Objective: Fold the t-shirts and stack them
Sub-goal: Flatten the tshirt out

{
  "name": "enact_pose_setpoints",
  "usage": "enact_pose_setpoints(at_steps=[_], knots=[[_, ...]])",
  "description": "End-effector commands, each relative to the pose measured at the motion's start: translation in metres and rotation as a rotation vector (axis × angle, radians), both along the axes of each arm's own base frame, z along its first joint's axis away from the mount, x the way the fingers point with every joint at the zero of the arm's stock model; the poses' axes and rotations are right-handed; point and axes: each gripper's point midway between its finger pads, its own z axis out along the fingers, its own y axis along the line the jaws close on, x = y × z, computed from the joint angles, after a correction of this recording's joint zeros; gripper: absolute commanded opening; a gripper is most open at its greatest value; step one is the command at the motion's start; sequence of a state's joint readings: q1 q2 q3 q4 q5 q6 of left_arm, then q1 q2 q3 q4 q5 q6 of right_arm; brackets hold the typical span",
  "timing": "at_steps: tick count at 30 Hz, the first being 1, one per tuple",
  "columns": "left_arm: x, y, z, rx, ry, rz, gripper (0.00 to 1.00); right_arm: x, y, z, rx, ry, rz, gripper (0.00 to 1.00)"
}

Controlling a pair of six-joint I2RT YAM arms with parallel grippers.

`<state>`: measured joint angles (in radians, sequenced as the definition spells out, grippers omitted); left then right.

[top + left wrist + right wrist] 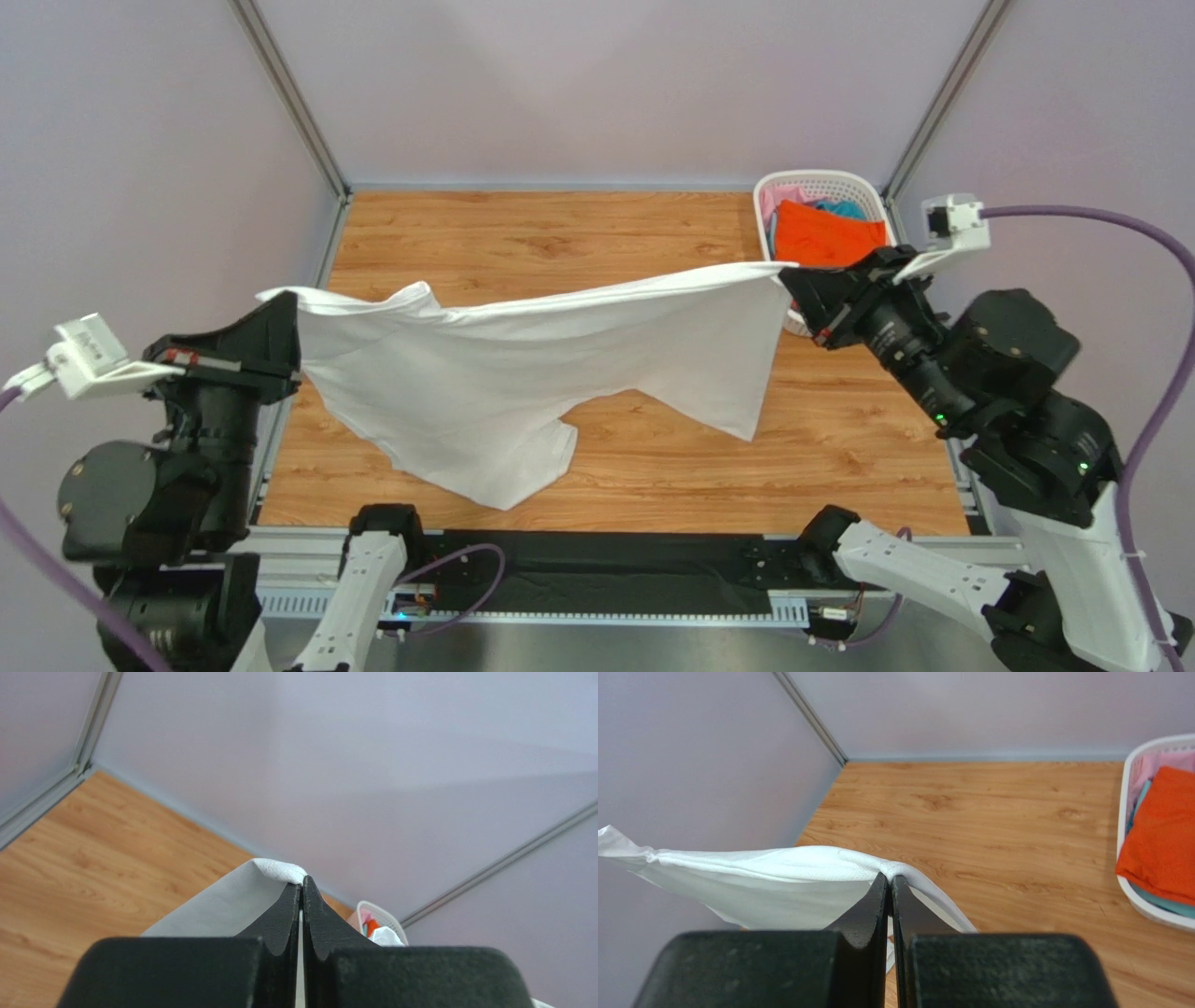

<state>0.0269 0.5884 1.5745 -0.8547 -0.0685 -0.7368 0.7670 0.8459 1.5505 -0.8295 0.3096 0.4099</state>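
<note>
I'm holding the white t-shirt (533, 364) stretched above the table (561, 238), left gripper (285, 333) and right gripper (794, 290) both clamped on thin edges — pulling them apart is risking one edge slipping free

The white t-shirt (533, 364) is soft matt cloth, lightly creased. The orange t-shirt (1158, 840) is matt cloth too, with a smooth face. The basket (825, 175) is white plastic with a slight gloss. The bench (561, 238) has a smooth wood-grain top with a low sheen. The left end effector (302, 882) and right end effector (891, 878) look like matt black plastic, faintly grainy. The walls (617, 84) are plain matt lilac, and the frame posts (289, 91) look like dull grey metal.
</note>
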Motion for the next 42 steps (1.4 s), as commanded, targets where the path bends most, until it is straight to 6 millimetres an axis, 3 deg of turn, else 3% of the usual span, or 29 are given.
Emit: enact_pose_setpoints(at_steps=[1,4,7,10,12,15,19,21,22,26,27,28,29,30,31,32,33,34,36,37,38,39,40,41,42], knots=[[-0.021,-0.007,0.033,0.059,-0.076,-0.034,0.00,-0.026,-0.010,0.041,0.018,-0.108,0.081,0.00],[-0.052,-0.007,0.077,0.088,-0.194,-0.028,0.00,-0.052,-0.016,0.076,0.073,-0.185,0.157,0.00],[-0.074,-0.006,0.103,0.112,-0.273,-0.014,0.00,-0.068,-0.017,0.090,0.093,-0.221,0.214,0.00],[-0.079,-0.006,0.116,0.125,-0.304,-0.006,0.00,-0.073,-0.022,0.098,0.099,-0.246,0.213,0.00],[-0.072,-0.006,0.120,0.133,-0.300,-0.009,0.00,-0.068,-0.025,0.096,0.087,-0.243,0.186,0.00],[-0.049,-0.007,0.119,0.142,-0.264,-0.019,0.00,-0.052,-0.025,0.087,0.051,-0.223,0.127,0.00],[0.009,-0.014,0.105,0.164,-0.179,-0.074,0.00,-0.019,-0.025,0.068,-0.014,-0.178,0.005,0.00],[0.048,-0.016,0.094,0.179,-0.119,-0.097,0.00,0.006,-0.026,0.049,-0.085,-0.136,-0.091,0.00],[0.080,-0.016,0.077,0.182,-0.054,-0.107,0.00,0.017,-0.026,0.046,-0.096,-0.130,-0.129,0.00],[0.157,-0.014,0.030,0.192,0.086,-0.126,0.00,0.069,-0.008,0.013,-0.132,-0.073,-0.163,0.00],[0.173,-0.013,0.021,0.195,0.102,-0.124,0.00,0.093,-0.004,-0.005,-0.106,-0.012,-0.138,0.00],[0.204,-0.011,-0.011,0.197,0.189,-0.130,0.00,0.112,0.002,-0.025,-0.094,0.021,-0.112,0.00],[0.219,-0.008,-0.027,0.208,0.233,-0.121,0.00,0.129,0.004,-0.042,-0.088,0.050,-0.088,0.00],[0.237,0.002,-0.049,0.203,0.289,-0.075,0.00,0.159,0.006,-0.051,-0.068,0.026,-0.074,0.00],[0.264,0.004,-0.080,0.203,0.362,-0.076,0.00,0.178,0.008,-0.078,-0.091,0.056,-0.068,0.00],[0.279,0.003,-0.099,0.210,0.394,-0.087,0.00,0.193,0.011,-0.112,-0.108,0.107,-0.053,0.00],[0.299,-0.002,-0.118,0.222,0.404,-0.122,0.00,0.223,0.016,-0.152,-0.121,0.178,-0.039,0.00],[0.325,-0.005,-0.157,0.230,0.476,-0.162,0.00,0.236,0.019,-0.175,-0.143,0.216,-0.024,0.00],[0.355,-0.013,-0.186,0.261,0.510,-0.234,0.00,0.264,0.026,-0.205,-0.173,0.260,0.007,0.00],[0.378,-0.014,-0.232,0.257,0.603,-0.266,0.00,0.281,0.030,-0.252,-0.219,0.342,0.029,0.00],[0.390,-0.016,-0.249,0.258,0.631,-0.284,0.00,0.299,0.035,-0.253,-0.220,0.334,0.041,0.00],[0.403,-0.018,-0.251,0.263,0.629,-0.302,0.00,0.309,0.032,-0.270,-0.222,0.375,0.039,0.00],[0.417,-0.020,-0.292,0.250,0.702,-0.325,0.00,0.319,0.035,-0.278,-0.220,0.390,0.046,0.00],[0.424,-0.020,-0.303,0.246,0.720,-0.335,0.00,0.330,0.036,-0.318,-0.224,0.468,0.053,0.00],[0.433,-0.024,-0.305,0.250,0.711,-0.357,0.00,0.345,0.034,-0.312,-0.210,0.453,0.047,0.00]])
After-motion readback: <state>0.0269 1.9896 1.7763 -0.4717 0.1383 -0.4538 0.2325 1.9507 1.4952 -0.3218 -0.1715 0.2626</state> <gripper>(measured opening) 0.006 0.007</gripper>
